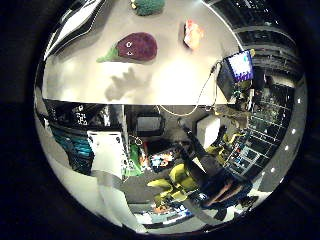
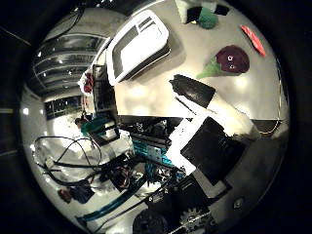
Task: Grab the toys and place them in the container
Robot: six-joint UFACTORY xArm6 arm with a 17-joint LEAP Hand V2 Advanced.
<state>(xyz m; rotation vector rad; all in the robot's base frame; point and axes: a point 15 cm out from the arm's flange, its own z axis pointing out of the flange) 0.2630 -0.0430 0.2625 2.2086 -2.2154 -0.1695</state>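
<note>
The hand [image 2: 209,131], blocky black and white, reaches in from the frame's lower right, its fingers extended and holding nothing. Past them a soft purple eggplant toy [image 2: 229,59] lies on the smooth pale table [image 2: 146,95]. Farther off sit a flat red toy [image 2: 253,40], a knobbly green toy [image 2: 208,19] and the white rectangular container [image 2: 139,44], seemingly empty, at upper left near the table's edge.

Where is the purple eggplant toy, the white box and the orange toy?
purple eggplant toy [image 1: 136,47], little finger side palm view, on its purple body.
white container [image 2: 138,45], thumb side palm view, on its rim.
orange toy [image 1: 193,34], little finger side palm view, on its middle.
</note>
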